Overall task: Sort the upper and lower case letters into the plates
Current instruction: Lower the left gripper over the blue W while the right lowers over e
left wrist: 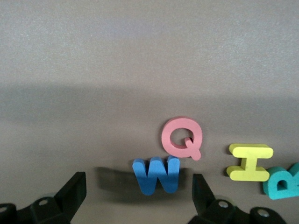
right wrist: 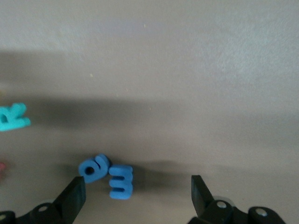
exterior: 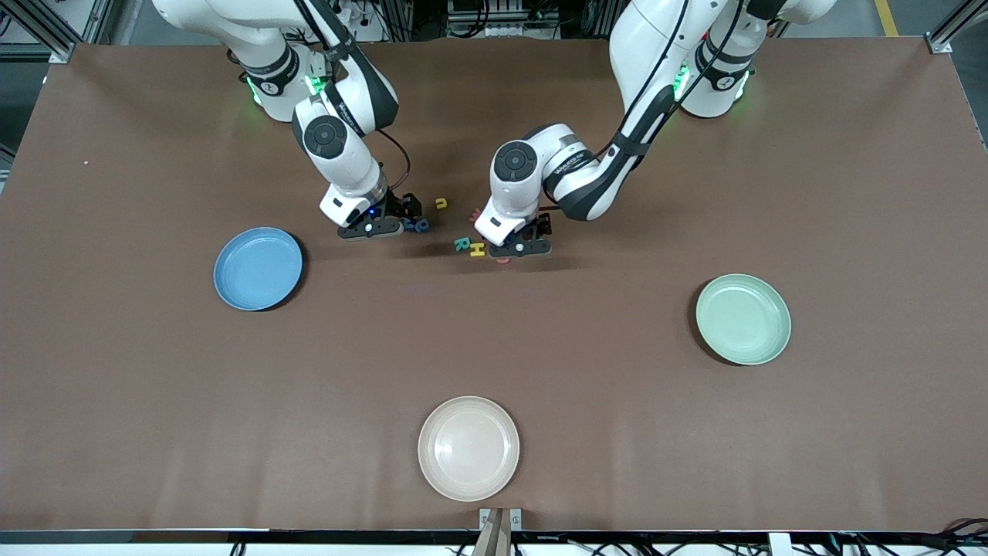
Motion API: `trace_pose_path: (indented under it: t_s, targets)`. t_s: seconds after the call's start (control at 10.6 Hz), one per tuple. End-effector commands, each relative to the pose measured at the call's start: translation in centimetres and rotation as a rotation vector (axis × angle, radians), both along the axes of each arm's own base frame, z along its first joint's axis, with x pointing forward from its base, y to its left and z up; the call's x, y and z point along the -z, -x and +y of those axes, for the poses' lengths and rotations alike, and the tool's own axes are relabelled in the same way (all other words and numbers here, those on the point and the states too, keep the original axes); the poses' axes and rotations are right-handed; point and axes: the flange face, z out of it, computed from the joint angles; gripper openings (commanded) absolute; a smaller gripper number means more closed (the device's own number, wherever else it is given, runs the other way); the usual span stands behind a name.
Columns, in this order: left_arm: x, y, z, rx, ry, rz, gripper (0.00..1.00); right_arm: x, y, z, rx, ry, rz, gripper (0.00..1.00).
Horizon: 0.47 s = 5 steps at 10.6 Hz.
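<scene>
both pincers low over the letter cluster, nothing picked yet

the left pincer (left wrist: 139, 186) hangs low over the middle of the table (exterior: 617, 432), its fingers spread wide with the blue w (left wrist: 156, 175) lying flat between them. this looks like a line-up for a straddling grasp: the letter sits roughly centred in the gap, so closing should catch it from both sides. the pink q (left wrist: 182, 138) lies touching or almost touching the w, which could be nudged when the fingers come in. the yellow h (left wrist: 250, 162) and the teal r (left wrist: 282, 181) lie just beside each other, off to one side of that gap.

the right pincer (right wrist: 138, 191) is likewise wide and empty, low over two small blue lower case letters (right wrist: 108, 175) that lie touching one another. they sit nearer one finger than the other, so the pincer probably needs to shift before closing on one alone.

a small yellow letter (exterior: 441, 203) lies apart, between the two arms.

the blue plate (exterior: 258, 268) sits toward the right arm's end, the mint green plate (exterior: 743, 318) toward the left arm's end, each presumably served by its own arm. both are empty, as is the cream plate (exterior: 468, 448) nearest the front camera. sorting has not begun.
</scene>
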Motion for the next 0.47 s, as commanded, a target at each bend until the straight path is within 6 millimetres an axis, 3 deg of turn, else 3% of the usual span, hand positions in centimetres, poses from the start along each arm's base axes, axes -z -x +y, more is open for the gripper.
trace_pose_path:
  t_s: [0.0, 0.19, 0.38]
  targets:
    - [0.2, -0.1, -0.4, -0.002, -0.01, -0.034, 1.0, 0.6, 0.7, 0.2, -0.051, 0.004, 0.014, 1.0]
    - [0.4, -0.3, -0.3, -0.004, 0.0, -0.04, 1.0, 1.5, 1.2, 0.6, -0.076, 0.01, 0.019, 1.0]
    - [0.5, -0.3, -0.3, -0.004, 0.004, -0.041, 1.0, 2.5, 2.9, 2.7, -0.096, 0.016, 0.015, 1.0]
